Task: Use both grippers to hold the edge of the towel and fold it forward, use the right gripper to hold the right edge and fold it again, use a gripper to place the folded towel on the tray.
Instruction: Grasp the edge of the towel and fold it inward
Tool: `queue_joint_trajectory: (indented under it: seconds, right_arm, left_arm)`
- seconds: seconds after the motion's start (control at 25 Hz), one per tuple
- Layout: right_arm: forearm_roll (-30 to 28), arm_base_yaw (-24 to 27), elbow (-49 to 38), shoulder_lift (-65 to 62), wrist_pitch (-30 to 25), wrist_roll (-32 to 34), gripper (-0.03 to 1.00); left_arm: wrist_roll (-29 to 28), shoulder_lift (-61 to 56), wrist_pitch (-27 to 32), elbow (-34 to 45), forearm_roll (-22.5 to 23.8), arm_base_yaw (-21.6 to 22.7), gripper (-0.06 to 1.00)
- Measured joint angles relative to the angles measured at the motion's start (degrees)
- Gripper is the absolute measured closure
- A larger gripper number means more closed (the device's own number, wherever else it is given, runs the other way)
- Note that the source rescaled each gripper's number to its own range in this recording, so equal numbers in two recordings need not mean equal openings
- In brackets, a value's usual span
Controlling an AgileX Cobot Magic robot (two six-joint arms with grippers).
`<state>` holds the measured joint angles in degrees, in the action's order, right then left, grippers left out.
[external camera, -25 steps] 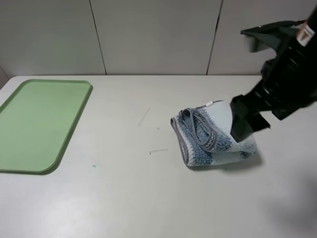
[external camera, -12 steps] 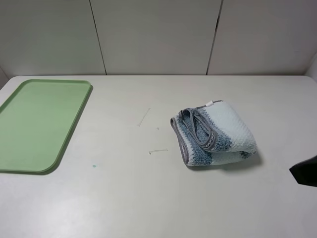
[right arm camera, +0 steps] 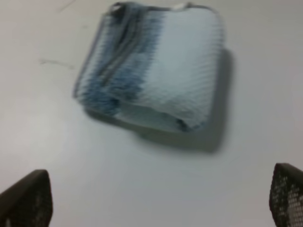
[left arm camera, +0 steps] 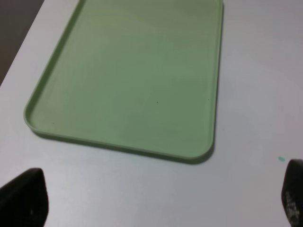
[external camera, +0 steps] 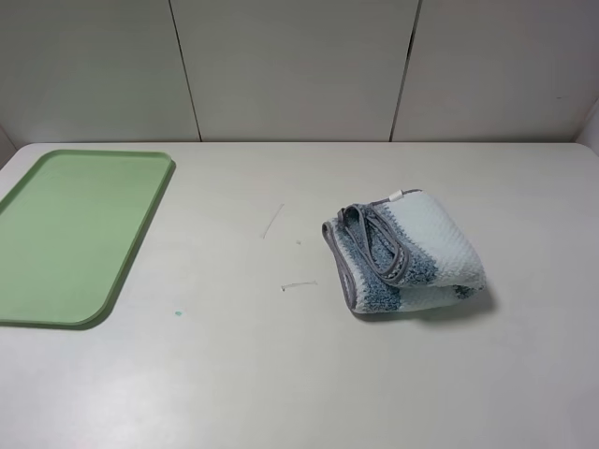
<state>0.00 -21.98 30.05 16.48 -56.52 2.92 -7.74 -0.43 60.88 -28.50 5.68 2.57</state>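
My right gripper [right arm camera: 156, 196], jaws spread, has backed off the folded blue-and-white striped terry towel [external camera: 404, 251]; folding looks done, and the light-green plastic tray [external camera: 122, 281] to its left waits.

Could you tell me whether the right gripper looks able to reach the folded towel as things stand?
Probably yes. The right gripper is wide open and faces the towel, with only bare table between them in its wrist view; nothing seems to block the approach.
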Motion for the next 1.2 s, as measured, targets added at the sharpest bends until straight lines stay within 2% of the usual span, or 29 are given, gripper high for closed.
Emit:
queue_joint_trajectory:
  seconds: [0.24,0.44,0.64,1.2]
  right_arm:
    - [0.0,11.1,-0.6,-9.1,-2.4,-0.1,-0.03]
    - [-0.3,16.6,-1.3,-16.6,-2.2,-0.2,-0.03]
    - [-0.3,18.1,-1.5,-16.8,-2.2,-0.4,-0.03]
    - [0.0,18.3,-1.5,-16.8,-2.2,-0.4,-0.03]
  left_arm:
    - [0.0,0.0,0.0,0.0,0.0,0.0,-0.05]
    - [0.0,0.0,0.0,0.0,0.0,0.0,-0.05]
    - [0.0,0.0,0.0,0.0,0.0,0.0,-0.05]
    - [0.0,0.0,0.0,0.0,0.0,0.0,-0.05]
